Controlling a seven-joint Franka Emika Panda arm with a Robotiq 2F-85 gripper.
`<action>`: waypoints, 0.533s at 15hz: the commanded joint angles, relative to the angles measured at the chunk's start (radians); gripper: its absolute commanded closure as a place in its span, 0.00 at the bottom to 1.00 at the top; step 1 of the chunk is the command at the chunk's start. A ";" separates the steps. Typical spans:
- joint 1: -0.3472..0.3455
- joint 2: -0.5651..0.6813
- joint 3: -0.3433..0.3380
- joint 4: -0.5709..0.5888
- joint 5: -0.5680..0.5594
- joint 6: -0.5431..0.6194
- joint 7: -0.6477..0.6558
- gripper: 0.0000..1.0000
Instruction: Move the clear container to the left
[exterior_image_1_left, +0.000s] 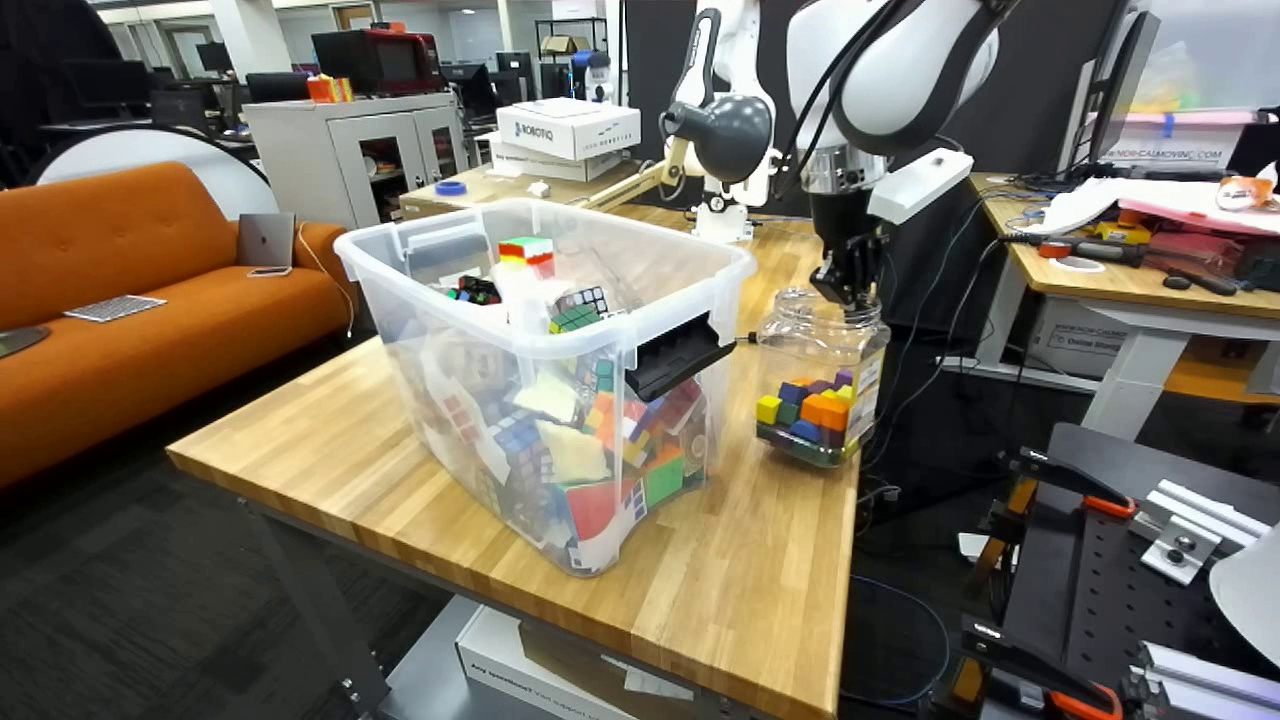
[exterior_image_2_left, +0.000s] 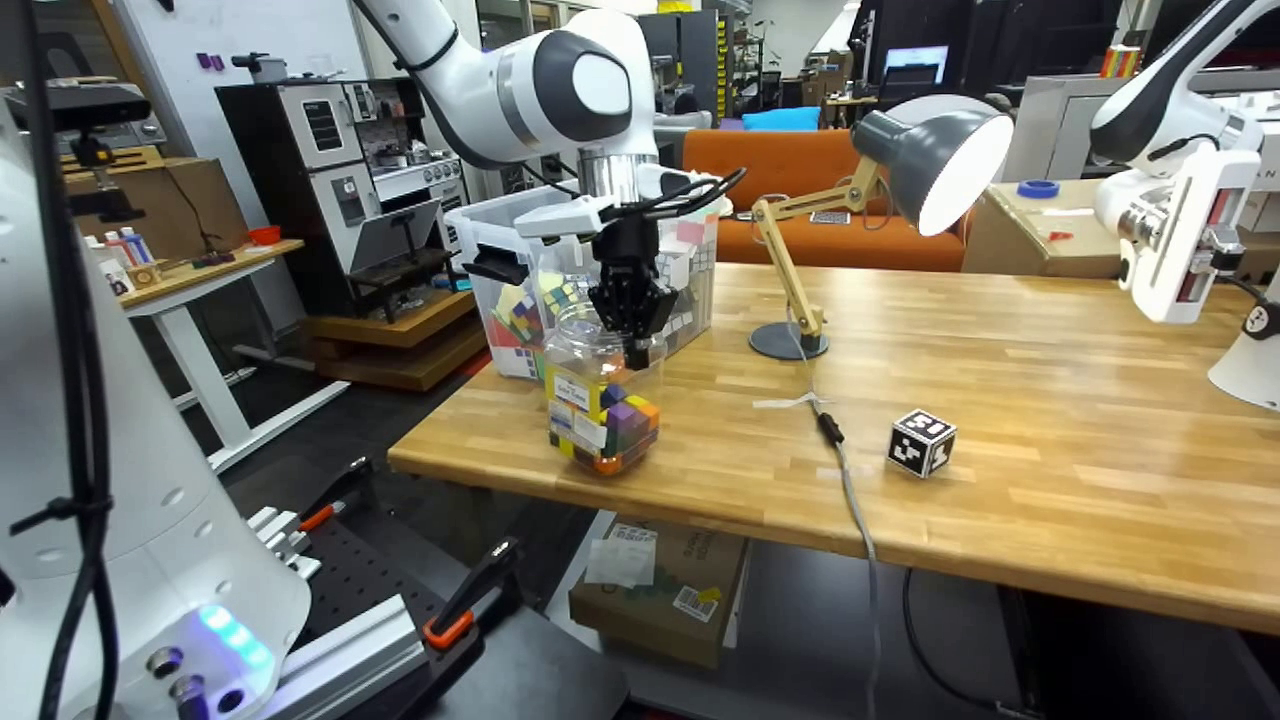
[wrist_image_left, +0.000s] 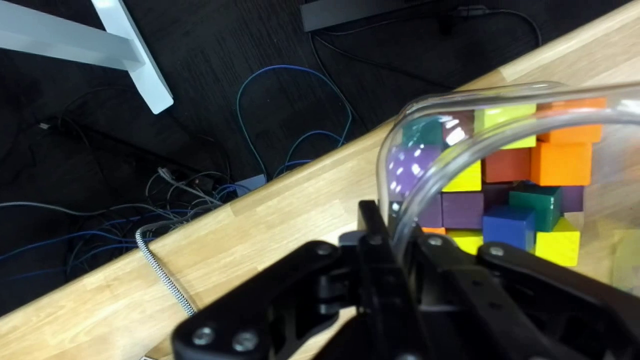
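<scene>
The clear container is a transparent tub with an open top and colored blocks inside. It stands upright near the table's edge, and its labeled side shows in an exterior view. My gripper is at its rim, above the blocks; it also shows in an exterior view. In the wrist view the gripper has one finger outside and one inside the wall, close together, with the container's rim between them. The container's base touches the table.
A much larger clear storage bin full of puzzle cubes stands beside the container. A desk lamp, its cable and a black-and-white marker cube are on the wooden table. Another robot arm stands farther along.
</scene>
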 joint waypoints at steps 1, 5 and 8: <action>0.010 0.015 0.012 0.015 0.010 -0.022 -0.010 0.98; 0.018 0.032 0.016 0.017 0.013 -0.025 -0.008 0.98; 0.016 0.034 0.016 0.020 0.041 -0.040 -0.015 0.69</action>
